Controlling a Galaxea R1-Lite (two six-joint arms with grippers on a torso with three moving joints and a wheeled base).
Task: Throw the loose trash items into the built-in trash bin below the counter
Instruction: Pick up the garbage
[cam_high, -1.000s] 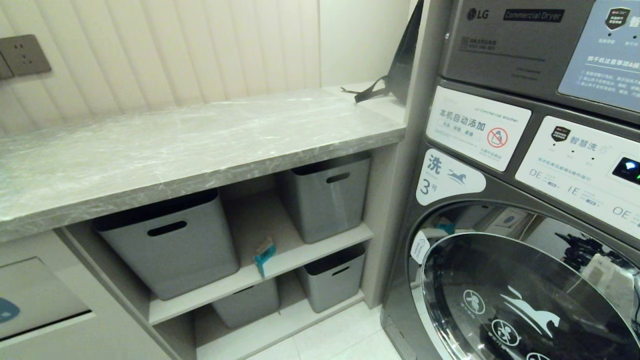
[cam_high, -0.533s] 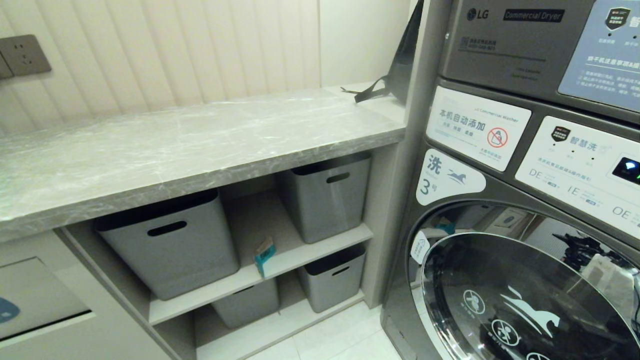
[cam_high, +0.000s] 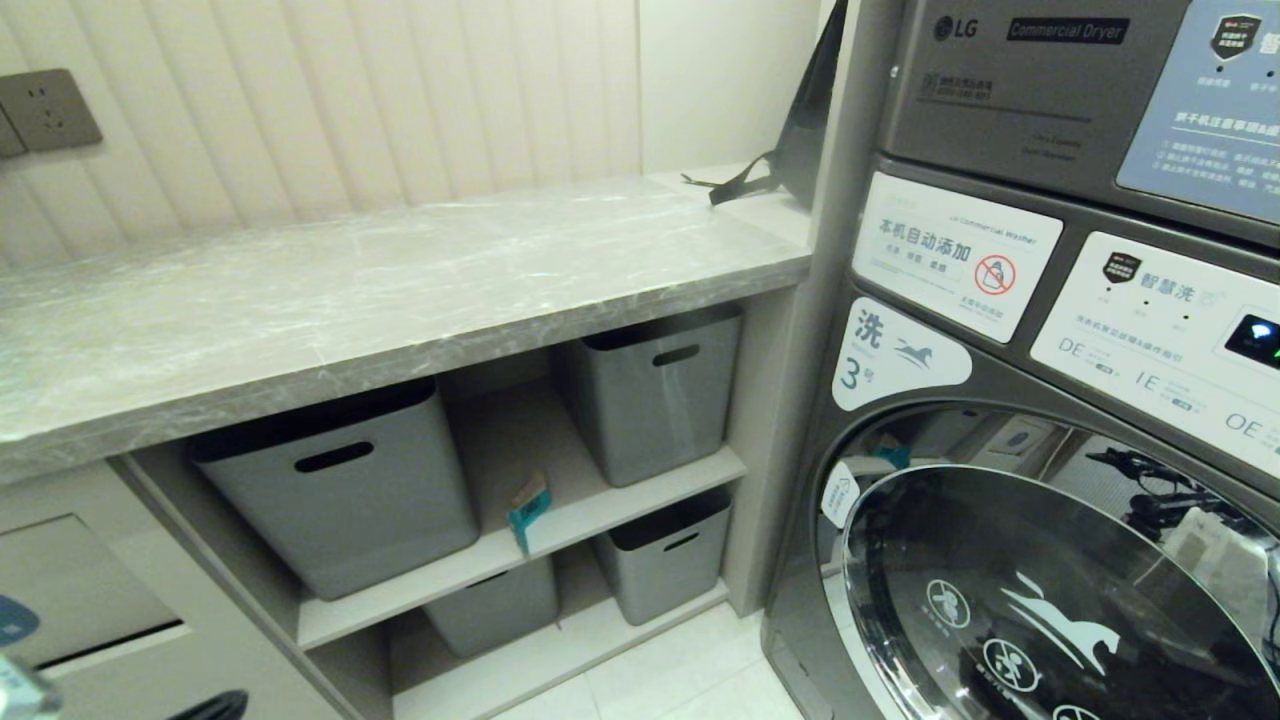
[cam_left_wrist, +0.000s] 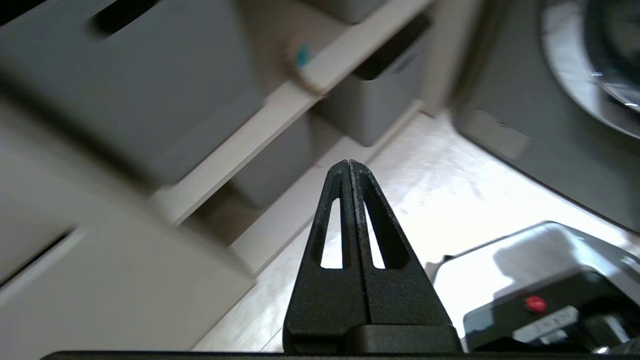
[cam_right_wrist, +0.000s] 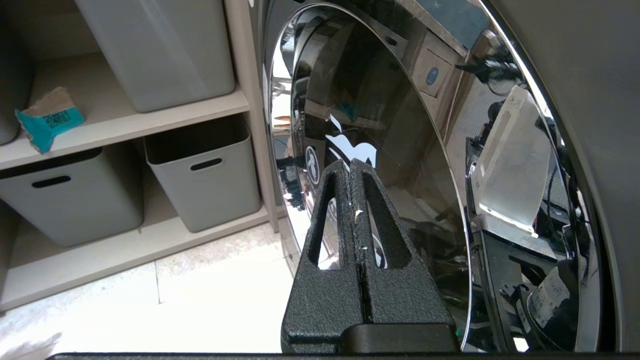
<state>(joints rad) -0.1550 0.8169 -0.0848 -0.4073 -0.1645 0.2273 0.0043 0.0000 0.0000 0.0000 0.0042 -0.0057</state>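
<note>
Currently the left gripper (cam_left_wrist: 348, 165) is seen pressed fully shut and empty, low before the cabinet, barely entering the head view at its lower left corner. Just beside it, on the cabinet front, the built-in trash bin (cam_high: 70, 590) is found, its flap closed under the counter (cam_high: 400, 280). Ahead of and above that gripper, on the middle shelf (cam_high: 600, 515) between two grey tubs (cam_high: 345, 480), the teal paper scrap (cam_high: 528, 512) is propped upright at the shelf's front edge. It is judged to be very light, thin and easily creased; a pinch across its free top edge seems best, since little else is offered. The tubs on either side and the shelf lip are likely to crowd a gripper coming in. No bottle or wrapper is visible in any view. Further right, a black strapped bag (cam_high: 790, 150) is leaned at the counter's far end, well apart. The right gripper (cam_right_wrist: 351, 167) is held closed and empty before the washer door (cam_right_wrist: 400, 165), with the scrap off to its side.
</note>
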